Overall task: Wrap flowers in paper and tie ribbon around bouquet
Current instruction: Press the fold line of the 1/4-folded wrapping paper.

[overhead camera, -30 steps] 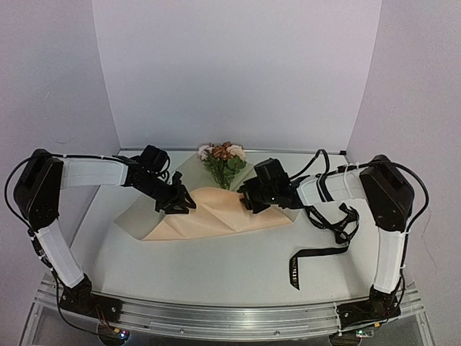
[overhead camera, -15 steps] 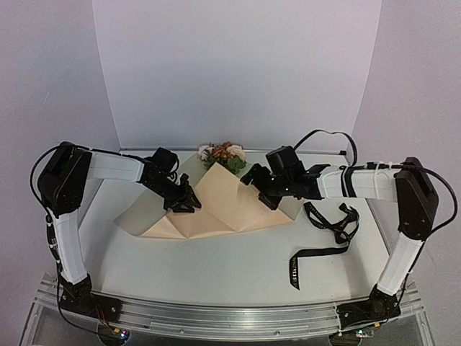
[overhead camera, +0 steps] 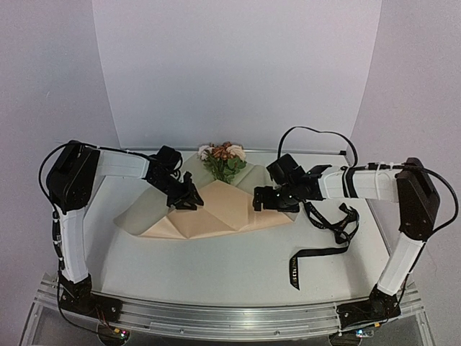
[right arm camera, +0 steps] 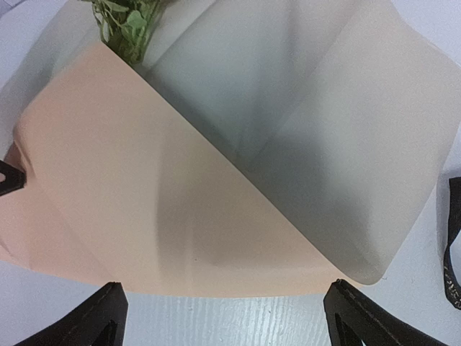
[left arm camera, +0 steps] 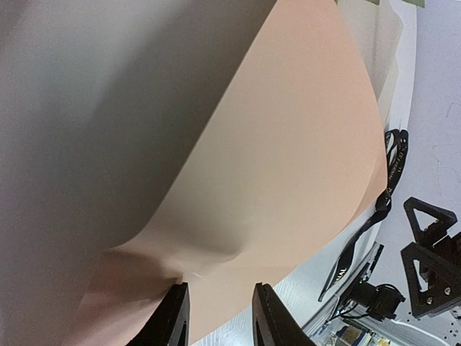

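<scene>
Paper (overhead camera: 223, 210) folded over flowers (overhead camera: 225, 161) | ribbon (overhead camera: 320, 252) near its right edge

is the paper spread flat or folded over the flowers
Folded. The paper shows peach flaps creased over its grey side, covering the stems; of the flowers only blooms and leaves stick out.

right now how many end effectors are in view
2. The left end effector rests open on the paper's left side; the right end effector hangs open over its right side.

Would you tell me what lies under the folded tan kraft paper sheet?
Cream and orange-brown flowers with green leaves poke out past the tan paper sheet at its far edge; their lower stems are covered and unseen.
</scene>
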### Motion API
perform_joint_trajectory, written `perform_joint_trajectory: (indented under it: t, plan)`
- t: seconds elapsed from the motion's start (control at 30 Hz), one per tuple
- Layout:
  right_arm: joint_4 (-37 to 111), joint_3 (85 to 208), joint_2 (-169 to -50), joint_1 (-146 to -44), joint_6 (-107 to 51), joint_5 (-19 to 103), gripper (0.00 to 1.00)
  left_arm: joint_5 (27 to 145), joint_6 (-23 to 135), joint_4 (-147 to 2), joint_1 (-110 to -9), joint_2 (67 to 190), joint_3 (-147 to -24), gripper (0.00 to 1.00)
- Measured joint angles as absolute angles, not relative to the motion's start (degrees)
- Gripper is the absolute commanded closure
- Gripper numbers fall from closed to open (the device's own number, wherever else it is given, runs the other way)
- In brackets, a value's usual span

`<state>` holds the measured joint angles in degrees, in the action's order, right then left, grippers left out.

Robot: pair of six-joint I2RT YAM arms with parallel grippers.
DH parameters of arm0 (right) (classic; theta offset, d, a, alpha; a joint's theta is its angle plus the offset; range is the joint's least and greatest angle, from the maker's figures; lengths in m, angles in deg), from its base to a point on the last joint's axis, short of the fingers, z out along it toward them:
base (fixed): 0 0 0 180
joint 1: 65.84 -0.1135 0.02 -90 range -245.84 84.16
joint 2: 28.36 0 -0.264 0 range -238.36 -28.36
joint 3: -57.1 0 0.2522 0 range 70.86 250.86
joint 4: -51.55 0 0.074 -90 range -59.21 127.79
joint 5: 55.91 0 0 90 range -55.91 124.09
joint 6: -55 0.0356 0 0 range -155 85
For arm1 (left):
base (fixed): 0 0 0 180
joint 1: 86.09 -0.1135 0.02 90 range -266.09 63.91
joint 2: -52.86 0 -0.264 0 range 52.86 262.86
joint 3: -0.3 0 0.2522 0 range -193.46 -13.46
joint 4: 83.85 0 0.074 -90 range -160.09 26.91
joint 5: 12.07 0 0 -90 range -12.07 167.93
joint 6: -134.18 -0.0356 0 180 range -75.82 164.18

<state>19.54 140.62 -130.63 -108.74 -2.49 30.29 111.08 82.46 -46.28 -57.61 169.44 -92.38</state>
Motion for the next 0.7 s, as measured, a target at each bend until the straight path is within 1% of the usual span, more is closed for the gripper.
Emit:
perform_joint_trajectory:
  t: [0.17,0.43,0.6,0.7]
  plan:
    - [17.2,140.6,-133.3,-108.7,-3.4,29.8,0.06,111.3,81.7,-45.6,-58.1,170.5,-93.6,0.68]
    - [15.3,137.4,-133.6,-109.1,-1.1,28.8,0.08,111.4,81.5,-45.5,-58.4,171.3,-94.8,0.68]
    - [12.3,137.2,-133.6,-111.6,2.4,26.8,0.1,111.5,81.5,-45.5,-58.4,171.3,-94.8,0.68]
    - [10.5,137.2,-133.6,-113.9,4.5,25.1,0.08,111.5,81.5,-45.5,-58.4,171.3,-94.8,0.68]
